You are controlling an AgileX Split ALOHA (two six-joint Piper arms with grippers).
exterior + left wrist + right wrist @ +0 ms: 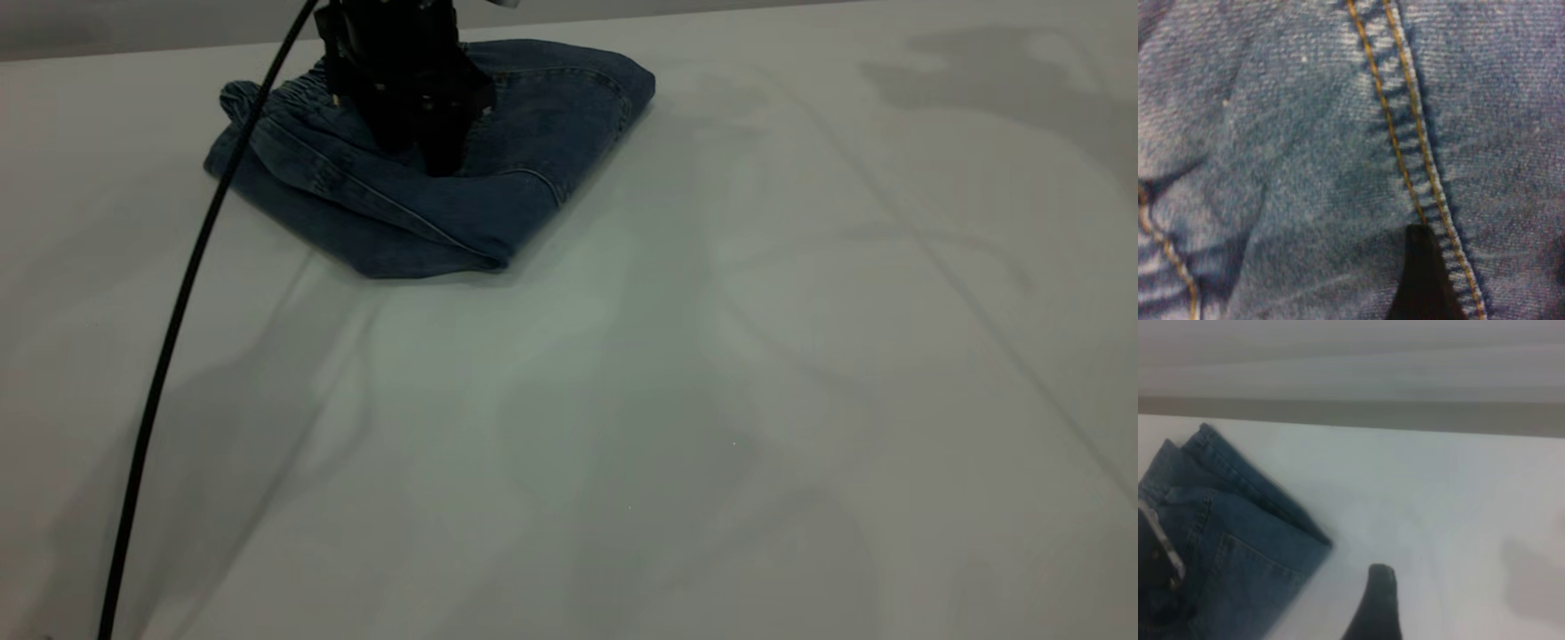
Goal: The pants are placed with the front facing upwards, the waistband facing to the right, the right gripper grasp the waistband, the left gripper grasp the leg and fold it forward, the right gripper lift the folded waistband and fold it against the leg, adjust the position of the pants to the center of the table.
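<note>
Atop folded pants, left gripper points straight down, tips touching denim; can't tell if clamped. Pale table w/ soft shadows.

Left arm working, right arm hanging clear

The left gripper is pointing straight down, fingertips partly open; the right gripper is hovering aside.

You see one pair of folded pants, one table, two grippers: one left gripper, one right gripper.
</note>
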